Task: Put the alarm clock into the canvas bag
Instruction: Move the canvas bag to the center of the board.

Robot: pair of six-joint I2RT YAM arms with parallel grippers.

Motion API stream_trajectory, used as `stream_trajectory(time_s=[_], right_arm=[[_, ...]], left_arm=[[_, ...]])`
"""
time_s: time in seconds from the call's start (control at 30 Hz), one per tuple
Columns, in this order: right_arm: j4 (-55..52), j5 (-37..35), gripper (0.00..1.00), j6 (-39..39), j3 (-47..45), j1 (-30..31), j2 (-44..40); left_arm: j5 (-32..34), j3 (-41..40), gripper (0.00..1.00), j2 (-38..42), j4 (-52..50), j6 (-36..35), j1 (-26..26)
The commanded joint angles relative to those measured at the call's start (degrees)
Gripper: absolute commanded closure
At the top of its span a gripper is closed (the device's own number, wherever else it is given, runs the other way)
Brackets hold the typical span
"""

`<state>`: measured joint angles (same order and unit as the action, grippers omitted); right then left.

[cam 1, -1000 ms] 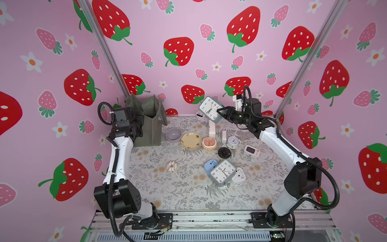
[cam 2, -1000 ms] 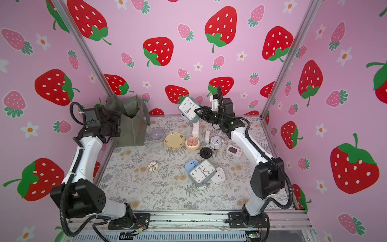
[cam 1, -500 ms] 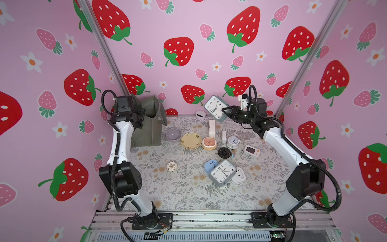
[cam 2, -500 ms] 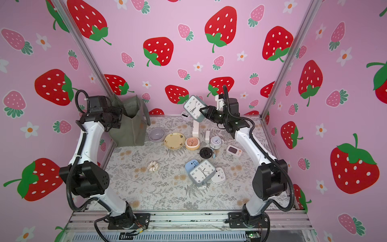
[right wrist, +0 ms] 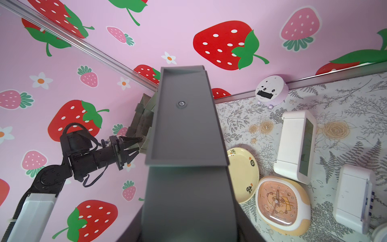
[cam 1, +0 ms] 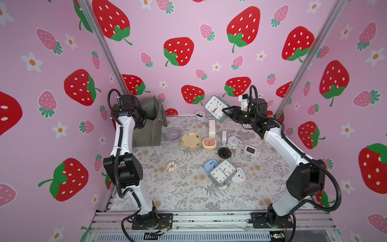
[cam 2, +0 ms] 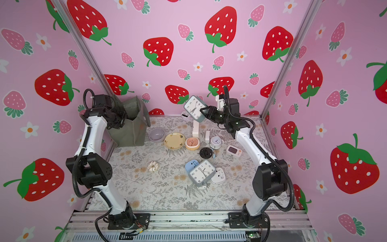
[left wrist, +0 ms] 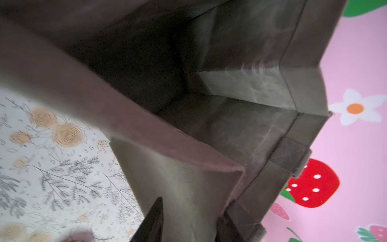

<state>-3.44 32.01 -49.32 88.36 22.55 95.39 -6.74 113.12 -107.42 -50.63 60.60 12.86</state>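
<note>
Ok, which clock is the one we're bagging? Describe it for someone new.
Start at the back wall, right of centre, where the right arm reaches up. In its jaws is a grey square alarm clock with a white dial. Its twin lies on the table; only this one is airborne.

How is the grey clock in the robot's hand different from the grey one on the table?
The held clock hangs in the air, pinched by the right gripper; the table clock lies face up, touched by no gripper. The held clock is turned so its six points up; the table clock's six points toward the front. Both are squarish and grey with white faces.
</note>
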Motion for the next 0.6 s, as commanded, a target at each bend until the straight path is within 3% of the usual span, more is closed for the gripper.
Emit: stream_trajectory(time_s=[0.0,0.23,0.57], right_arm=[[4.3,0.8,0.81,1.2,2.1,-0.4,-1.7],[2.8,0.5,0.81,2.7,4.2,-0.5,-0.9],[2.1,0.6,0.82,3.8,7.0,-0.4,0.3]], left_arm=[[-0.1,-0.2,0.72,1.4,-2.4,-1.5,0.5],[-2.3,-1.7,1.00,4.0,-2.0,-2.3,1.7],[-4.5,-9.5,1.00,13.4,-3.0,-2.4,3.3]])
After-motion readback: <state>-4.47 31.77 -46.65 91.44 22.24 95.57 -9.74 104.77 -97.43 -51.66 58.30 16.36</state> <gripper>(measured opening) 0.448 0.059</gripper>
